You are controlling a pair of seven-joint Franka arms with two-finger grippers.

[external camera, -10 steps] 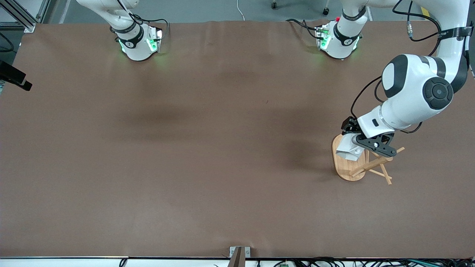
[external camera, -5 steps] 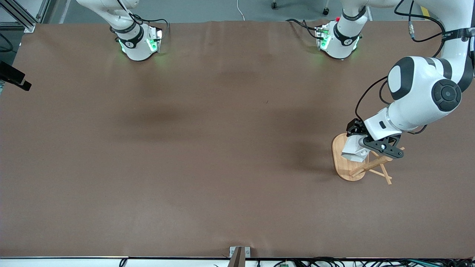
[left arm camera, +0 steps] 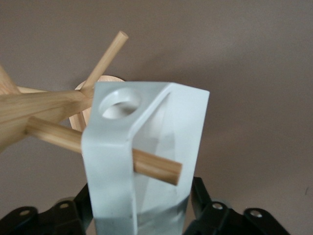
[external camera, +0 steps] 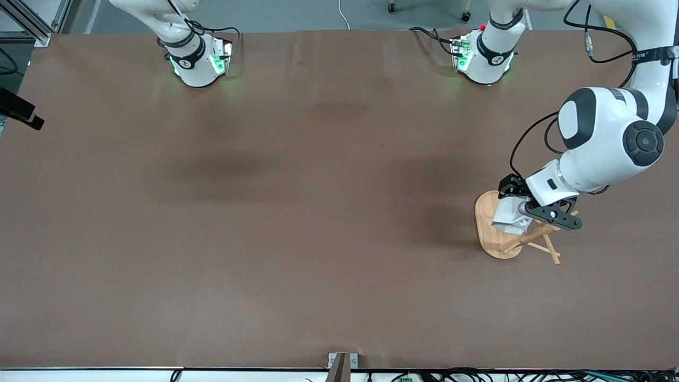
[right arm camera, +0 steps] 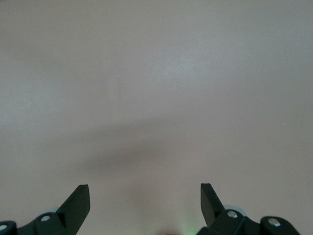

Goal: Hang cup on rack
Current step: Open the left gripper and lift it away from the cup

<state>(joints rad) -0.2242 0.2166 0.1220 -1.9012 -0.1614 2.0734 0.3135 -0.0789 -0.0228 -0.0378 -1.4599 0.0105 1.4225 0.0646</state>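
The white faceted cup (external camera: 508,217) is in my left gripper (external camera: 526,208), which is opening to let go of it just above the bamboo rack (external camera: 489,233) at the left arm's end of the table. In the left wrist view the cup (left arm camera: 146,147) fills the space between the black fingers (left arm camera: 201,196). The round hole of its handle (left arm camera: 120,103) is at the rack's post (left arm camera: 44,110). One slanted peg (left arm camera: 156,166) passes behind the cup's white strip, and its tip shows against the cup. My right gripper (right arm camera: 145,200) is open and empty over bare table, waiting.
The brown table (external camera: 297,212) carries only the rack. The two arm bases (external camera: 199,61) stand along the edge farthest from the front camera. A small metal bracket (external camera: 342,363) sits at the nearest edge.
My left gripper has carried the cup a little toward the left arm's end of the table, over the rack's base and closer to the post and pegs. The right arm has not moved.
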